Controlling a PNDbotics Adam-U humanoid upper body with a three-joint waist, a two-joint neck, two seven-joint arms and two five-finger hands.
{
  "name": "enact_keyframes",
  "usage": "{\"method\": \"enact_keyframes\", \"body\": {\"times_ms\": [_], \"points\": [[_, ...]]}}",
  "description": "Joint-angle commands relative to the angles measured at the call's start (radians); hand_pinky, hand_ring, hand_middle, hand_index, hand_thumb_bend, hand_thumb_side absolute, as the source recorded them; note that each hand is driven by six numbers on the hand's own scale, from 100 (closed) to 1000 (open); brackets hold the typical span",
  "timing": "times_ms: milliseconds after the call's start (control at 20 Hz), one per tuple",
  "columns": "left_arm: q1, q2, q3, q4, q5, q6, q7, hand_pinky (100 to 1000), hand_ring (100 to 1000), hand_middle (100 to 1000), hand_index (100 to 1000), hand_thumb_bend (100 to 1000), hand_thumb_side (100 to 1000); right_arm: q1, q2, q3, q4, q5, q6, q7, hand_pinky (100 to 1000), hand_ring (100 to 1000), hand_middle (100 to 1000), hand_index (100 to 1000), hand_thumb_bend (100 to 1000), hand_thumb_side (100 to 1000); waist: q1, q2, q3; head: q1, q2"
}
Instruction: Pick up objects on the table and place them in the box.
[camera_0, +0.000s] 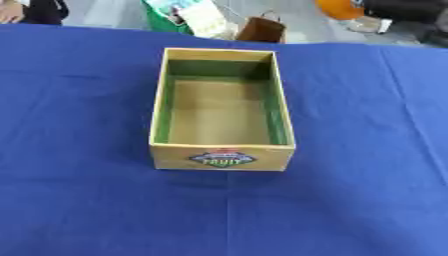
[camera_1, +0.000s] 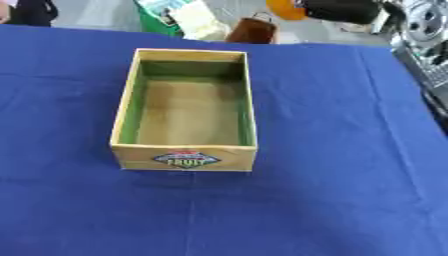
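An open cardboard box (camera_0: 157, 107) stands in the middle of the blue cloth, its long side running away from me. Its inner walls are green, its floor (camera_0: 219, 117) is bare brown, and a "fruit" label (camera_0: 220, 159) marks the near wall. Nothing lies inside it. I see no loose object on the cloth in either view. Only my right hand shows, at the upper right, holding an orange thing.
The blue tablecloth (camera_0: 79, 200) fills most of both views, with light creases. Beyond its far edge are a green bag (camera_0: 166, 17) and a brown paper bag (camera_0: 261, 30). My black and silver right hand shows at the upper right edge.
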Motion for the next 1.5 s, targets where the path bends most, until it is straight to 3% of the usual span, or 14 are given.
{"method": "enact_keyframes", "body": {"times_ms": [50,700,1100,1300,1500], "points": [[-0.003,0.014,-0.003,-0.022,0.007,0.000,-0.005,518,460,473,550,100,782,-0.049,0.036,0.030,0.018,0.037,-0.011,0.041,784,916,510,656,100,423,0.007,-0.022,0.004,-0.014,-0.012],[-0.005,0.010,-0.011,-0.022,0.014,0.004,-0.015,518,460,474,550,100,783,-0.144,0.226,0.168,0.220,0.163,-0.081,0.175,787,947,519,662,100,431,0.004,-0.027,0.018,-0.045,-0.011],[-0.008,0.008,-0.017,-0.022,0.017,0.007,-0.022,518,460,474,550,100,784,-0.181,0.323,0.208,0.368,0.213,-0.110,0.204,785,956,520,661,100,431,0.003,-0.029,0.025,-0.057,-0.015],[-0.008,0.008,-0.018,-0.022,0.018,0.008,-0.023,518,460,474,550,100,785,-0.194,0.356,0.224,0.454,0.269,-0.121,0.200,777,944,538,664,100,436,0.002,-0.029,0.029,-0.061,-0.015],[-0.009,0.009,-0.019,-0.022,0.019,0.009,-0.025,518,460,474,550,100,785,-0.216,0.361,0.247,0.503,0.328,-0.172,0.247,777,957,571,688,100,466,-0.001,-0.030,0.030,-0.062,-0.014]]}}
